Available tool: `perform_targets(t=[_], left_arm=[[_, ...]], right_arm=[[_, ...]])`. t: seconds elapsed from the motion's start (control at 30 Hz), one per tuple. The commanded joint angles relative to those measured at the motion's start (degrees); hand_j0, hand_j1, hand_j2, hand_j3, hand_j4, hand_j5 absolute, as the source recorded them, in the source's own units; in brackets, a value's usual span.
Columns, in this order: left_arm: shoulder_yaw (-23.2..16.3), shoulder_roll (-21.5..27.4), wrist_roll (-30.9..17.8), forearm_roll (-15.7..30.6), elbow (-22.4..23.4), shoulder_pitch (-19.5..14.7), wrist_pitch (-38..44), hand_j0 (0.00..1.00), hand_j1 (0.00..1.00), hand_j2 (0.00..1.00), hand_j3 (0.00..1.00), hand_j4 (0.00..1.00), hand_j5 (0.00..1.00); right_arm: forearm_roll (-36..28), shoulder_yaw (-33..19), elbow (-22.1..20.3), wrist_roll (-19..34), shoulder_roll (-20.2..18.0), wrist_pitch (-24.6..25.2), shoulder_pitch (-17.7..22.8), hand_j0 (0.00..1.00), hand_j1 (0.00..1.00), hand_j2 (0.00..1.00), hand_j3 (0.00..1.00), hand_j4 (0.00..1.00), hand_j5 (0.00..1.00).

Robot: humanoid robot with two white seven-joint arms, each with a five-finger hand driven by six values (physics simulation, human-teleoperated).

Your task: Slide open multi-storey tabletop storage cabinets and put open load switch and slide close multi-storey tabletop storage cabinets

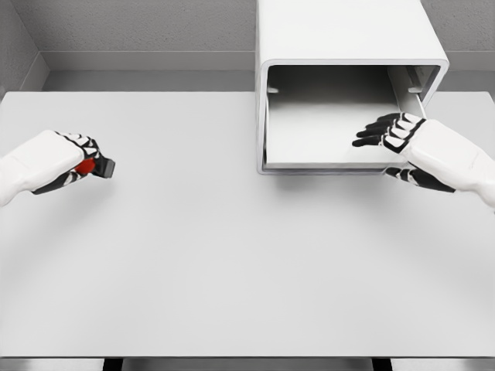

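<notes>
A white storage cabinet point(348, 39) stands at the back right of the table, with its drawer point(325, 131) slid out and showing a bare floor. My right hand point(384, 133) rests on the drawer's front right corner, fingers over the edge and thumb below it. At the far left, my left hand point(81, 162) is curled around a small black and red load switch point(97, 166) just above the table.
The white table point(232, 255) spreads wide between the two hands. A grey wall runs behind the cabinet. The table's front edge lies near the bottom of the view.
</notes>
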Motion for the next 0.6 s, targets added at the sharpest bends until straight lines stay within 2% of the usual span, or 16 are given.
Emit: perform_targets(t=[0.0, 0.1, 0.2, 0.37, 0.57], left_arm=[[0.0, -0.5, 0.1, 0.4, -0.8, 0.0, 0.2, 0.33, 0.33, 0.33, 0.33, 0.33, 0.33], [0.0, -0.9, 0.1, 0.4, -1.1, 0.0, 0.2, 0.33, 0.33, 0.33, 0.33, 0.33, 0.33], [0.0, -1.5, 0.1, 0.5, -1.2, -0.1, 0.2, 0.34, 0.34, 0.34, 0.34, 0.34, 0.34], [-0.2, -1.9, 0.1, 1.6, -2.5, 0.0, 0.2, 0.34, 0.34, 0.34, 0.34, 0.34, 0.34], [-1.4, -1.9, 0.1, 3.2, -3.5, 0.3, 0.2, 0.34, 0.34, 0.34, 0.34, 0.34, 0.34]], right_arm=[[-1.7, -2.8, -0.1, -0.1, -0.5, 0.0, 0.2, 0.8, 0.8, 0.8, 0.8, 0.8, 0.8], [-2.6, -5.8, -0.1, 0.0, -0.5, 0.0, 1.7, 0.68, 0.68, 0.68, 0.68, 0.68, 0.68], [-4.3, -8.5, -0.1, 0.4, -0.6, 0.0, 3.1, 0.68, 0.68, 0.68, 0.68, 0.68, 0.68], [-5.4, -10.2, 0.0, 0.4, -0.8, 0.0, 3.7, 0.68, 0.68, 0.68, 0.68, 0.68, 0.68], [-5.2, -12.0, 4.2, 0.5, -0.7, 0.0, 4.9, 0.68, 0.68, 0.68, 0.68, 0.68, 0.68]])
